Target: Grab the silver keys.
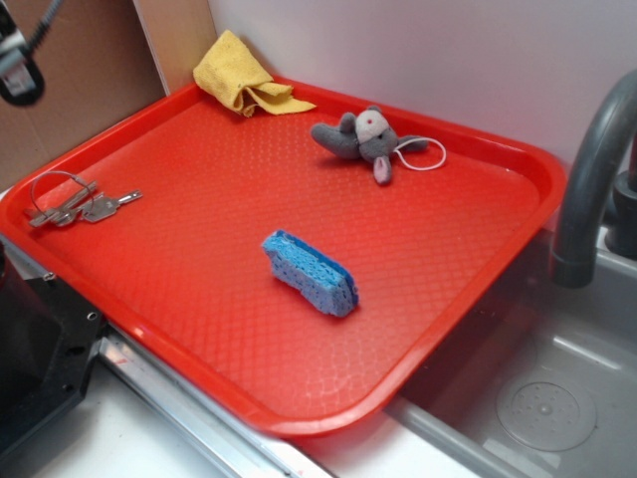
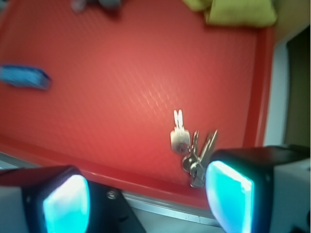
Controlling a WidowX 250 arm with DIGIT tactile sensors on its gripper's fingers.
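Silver-grey metal, flat and thin, the silver keys (image 1: pixel 75 203) lie at the left edge of the red tray (image 1: pixel 418 329), close against its raised rim and well apart from the blue sponge (image 1: pixel 310 272) near the tray's middle. A thin wire loop sticks out from the bunch toward the rim, and one key blade points away from it, toward the tray's centre.

In the wrist view the end effector (image 2: pixel 146 199) is spread wide with nothing between its two pads, and the silver keys (image 2: pixel 190 148) sit just above the inner edge of the right-hand pad, off centre in the gap.

By my judgement the bunch is light, rigid piece by piece but loose as a whole: the keys will likely fan and slide on the ring when pinched. Smooth metal lying flat on the textured tray gives little height to catch. The stacked key heads look the thickest part, so closing there seems safer than on the springy wire loop. The nearby rim may crowd one finger.
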